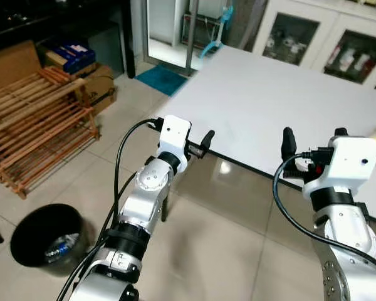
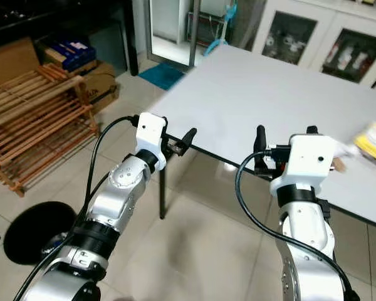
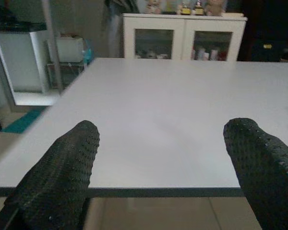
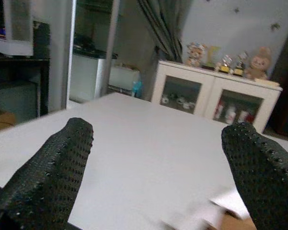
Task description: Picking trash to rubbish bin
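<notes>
A black rubbish bin (image 1: 47, 241) stands on the floor at the lower left, with some light trash in its bottom. On the white table (image 1: 269, 100), at its right edge, lies a yellow piece of trash (image 2: 373, 141) next to a blurred white and brown scrap (image 2: 339, 162). My left gripper (image 1: 200, 145) is held up at the table's near edge, open and empty, fingers (image 3: 62, 177) wide apart. At the same edge, further right, my right gripper (image 1: 313, 141) is also open with nothing between its fingers (image 4: 53, 167). A blurred white scrap (image 4: 216, 211) lies just ahead of it.
A wooden slatted rack (image 1: 31, 125) and cardboard boxes (image 1: 81, 69) stand at the left. White glass-door cabinets (image 1: 319, 41) line the far wall. A blue mat (image 1: 163, 78) lies by the doorway. Tiled floor (image 1: 225, 244) stretches under me.
</notes>
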Motion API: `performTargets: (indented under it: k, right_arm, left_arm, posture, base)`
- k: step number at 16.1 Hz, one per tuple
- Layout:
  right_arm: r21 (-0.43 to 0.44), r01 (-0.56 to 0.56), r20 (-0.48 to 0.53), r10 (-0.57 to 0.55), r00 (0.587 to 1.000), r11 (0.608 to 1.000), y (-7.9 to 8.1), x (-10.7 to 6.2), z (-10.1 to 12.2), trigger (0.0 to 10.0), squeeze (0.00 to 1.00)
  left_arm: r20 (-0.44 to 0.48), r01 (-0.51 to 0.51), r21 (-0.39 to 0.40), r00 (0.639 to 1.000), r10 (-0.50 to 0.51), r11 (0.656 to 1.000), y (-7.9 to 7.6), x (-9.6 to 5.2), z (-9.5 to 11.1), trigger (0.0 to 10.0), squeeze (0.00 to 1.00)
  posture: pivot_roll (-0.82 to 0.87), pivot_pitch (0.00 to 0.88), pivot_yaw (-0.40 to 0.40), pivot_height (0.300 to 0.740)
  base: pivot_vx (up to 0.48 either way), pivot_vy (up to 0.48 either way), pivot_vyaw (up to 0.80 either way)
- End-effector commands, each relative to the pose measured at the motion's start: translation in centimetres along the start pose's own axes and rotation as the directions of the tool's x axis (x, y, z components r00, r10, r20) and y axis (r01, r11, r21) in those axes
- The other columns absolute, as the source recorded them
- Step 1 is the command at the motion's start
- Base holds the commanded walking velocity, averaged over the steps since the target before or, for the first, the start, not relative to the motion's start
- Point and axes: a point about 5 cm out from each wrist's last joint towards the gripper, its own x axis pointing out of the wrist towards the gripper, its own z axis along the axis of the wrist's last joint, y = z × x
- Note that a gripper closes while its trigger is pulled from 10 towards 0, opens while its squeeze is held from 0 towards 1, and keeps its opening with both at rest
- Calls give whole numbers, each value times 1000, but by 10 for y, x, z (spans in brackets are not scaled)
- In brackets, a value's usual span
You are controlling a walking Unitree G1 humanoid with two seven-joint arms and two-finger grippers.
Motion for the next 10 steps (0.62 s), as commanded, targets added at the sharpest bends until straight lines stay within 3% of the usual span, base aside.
performTargets:
  k: [1, 10]
  right_arm:
    - [-11, 24, 10, -24, 1000, 1000, -6, -1, 2, 10000, 0]
    - [-15, 22, 8, -22, 1000, 1000, -5, -1, 1, 10000, 0]
  left_arm:
    - [11, 31, 12, 999, -31, 999, -10, 4, 4, 10000, 0]
    - [9, 31, 20, 999, -31, 999, -10, 5, 3, 10000, 0]
  posture:
    - [91, 70, -55, 740]
    - [89, 69, -53, 740]
  base:
    - [0, -461, 0]
    - [0, -457, 0]
